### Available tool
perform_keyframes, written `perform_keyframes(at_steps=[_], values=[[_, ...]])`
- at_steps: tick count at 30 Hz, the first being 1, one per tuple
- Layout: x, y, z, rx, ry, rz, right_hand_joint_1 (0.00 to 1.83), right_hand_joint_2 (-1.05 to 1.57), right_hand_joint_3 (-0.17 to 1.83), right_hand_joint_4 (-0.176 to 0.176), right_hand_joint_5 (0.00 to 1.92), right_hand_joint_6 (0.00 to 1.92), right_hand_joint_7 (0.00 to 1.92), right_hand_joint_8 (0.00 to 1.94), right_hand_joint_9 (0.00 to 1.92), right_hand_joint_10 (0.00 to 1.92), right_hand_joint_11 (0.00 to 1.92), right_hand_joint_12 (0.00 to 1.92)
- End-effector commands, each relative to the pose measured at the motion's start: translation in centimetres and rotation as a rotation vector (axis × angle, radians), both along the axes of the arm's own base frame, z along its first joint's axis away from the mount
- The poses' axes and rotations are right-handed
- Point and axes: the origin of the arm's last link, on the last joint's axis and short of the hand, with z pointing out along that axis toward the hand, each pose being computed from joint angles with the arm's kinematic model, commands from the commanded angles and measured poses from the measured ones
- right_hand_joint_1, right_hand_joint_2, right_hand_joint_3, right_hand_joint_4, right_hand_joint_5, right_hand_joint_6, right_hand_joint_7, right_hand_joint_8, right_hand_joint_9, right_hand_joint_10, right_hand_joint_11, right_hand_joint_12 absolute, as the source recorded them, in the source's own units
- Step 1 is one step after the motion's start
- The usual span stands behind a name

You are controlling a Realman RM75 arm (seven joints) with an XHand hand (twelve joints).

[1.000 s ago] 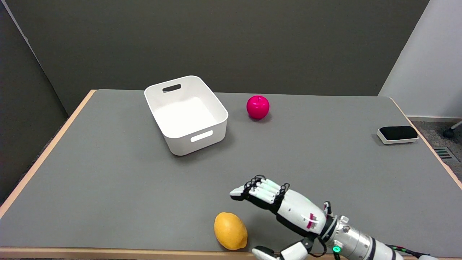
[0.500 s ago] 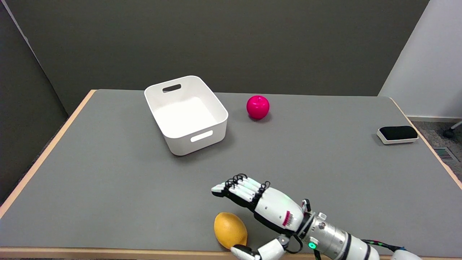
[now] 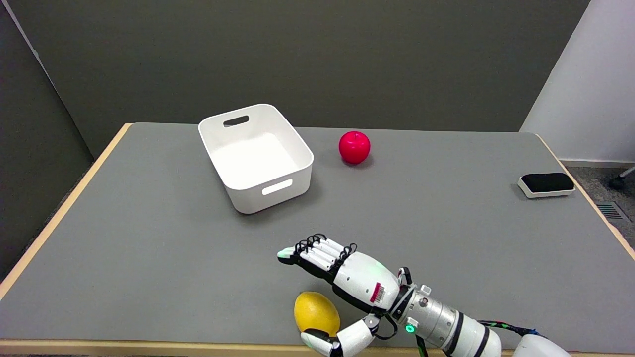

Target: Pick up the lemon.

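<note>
The yellow lemon [image 3: 316,314] lies on the grey table [image 3: 149,238] close to its near edge, a little left of centre. My right hand [image 3: 342,277] hovers over and just right of it, palm toward the lemon. Its fingers [image 3: 312,253] stretch out past the lemon's far side, and its thumb [image 3: 327,342] reaches under the lemon's near side. The hand is spread around the lemon with nothing gripped; I cannot tell whether the thumb touches it.
A white bin [image 3: 256,156] with handle slots stands at the back, left of centre. A red apple [image 3: 354,147] sits to its right. A black-and-white eraser-like block [image 3: 546,184] lies near the right edge. The wooden front edge [image 3: 149,347] runs just below the lemon.
My right hand has moved left, from beside the lemon to over it. The thumb has come in along the lemon's near side. The lemon has not moved.
</note>
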Motion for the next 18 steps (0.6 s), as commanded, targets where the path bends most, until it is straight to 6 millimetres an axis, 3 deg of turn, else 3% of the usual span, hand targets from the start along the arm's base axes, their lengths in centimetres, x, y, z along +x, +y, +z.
perform_keyframes(at_steps=[1,12,14,18], values=[[-1.9,0.0,-0.3,-0.009,-0.004,-0.077,0.53,0.64,0.83,-0.089,0.12,0.33,0.14,0.33,0.01,0.7,0.0,0.9],[-3.4,-0.1,0.6,0.009,-0.055,-0.141,0.51,0.65,0.82,-0.09,0.12,0.32,0.13,0.31,0.0,0.7,0.0,0.95],[-3.4,0.0,0.6,0.01,-0.057,-0.138,0.51,0.59,0.94,-0.093,0.08,0.4,0.09,0.4,0.01,0.66,0.0,0.98],[-3.2,0.0,1.0,0.009,-0.057,-0.127,0.53,0.59,0.94,-0.094,0.08,0.4,0.09,0.4,0.0,0.66,0.0,0.99]])
